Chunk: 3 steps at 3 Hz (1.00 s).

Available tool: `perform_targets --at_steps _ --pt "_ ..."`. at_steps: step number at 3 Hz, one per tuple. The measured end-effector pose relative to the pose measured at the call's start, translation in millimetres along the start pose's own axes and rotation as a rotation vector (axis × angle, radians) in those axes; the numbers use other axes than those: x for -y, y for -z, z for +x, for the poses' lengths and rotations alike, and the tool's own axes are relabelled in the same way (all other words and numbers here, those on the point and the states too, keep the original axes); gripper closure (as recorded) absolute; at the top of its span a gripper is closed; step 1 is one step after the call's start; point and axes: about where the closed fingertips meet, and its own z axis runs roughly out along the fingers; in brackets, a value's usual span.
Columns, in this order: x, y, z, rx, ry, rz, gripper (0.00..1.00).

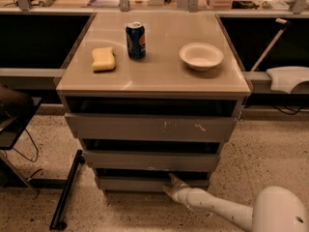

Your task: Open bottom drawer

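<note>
The bottom drawer (pixel 130 183) is the lowest and shortest of three grey front panels in the cabinet, low in the camera view. Its flat front has no handle. A dark gap runs above its top edge. My gripper (pixel 170 185) sits at the right part of that front panel, on the end of a white arm (pixel 217 208) that comes in from the lower right. One fingertip reaches up to the drawer's top edge.
The cabinet top (pixel 159 76) holds a yellow sponge (pixel 103 59), a blue soda can (pixel 135 40) and a white bowl (pixel 201 56). A black bar (pixel 65 190) lies on the speckled floor at the left. A white object (pixel 288 79) sticks out at the right.
</note>
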Motion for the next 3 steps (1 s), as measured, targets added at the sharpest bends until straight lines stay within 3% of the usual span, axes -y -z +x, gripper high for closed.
perform_targets --at_steps 3 --pt "-10.5 12.3 -2.4 -0.002 0.002 0.009 1.00"
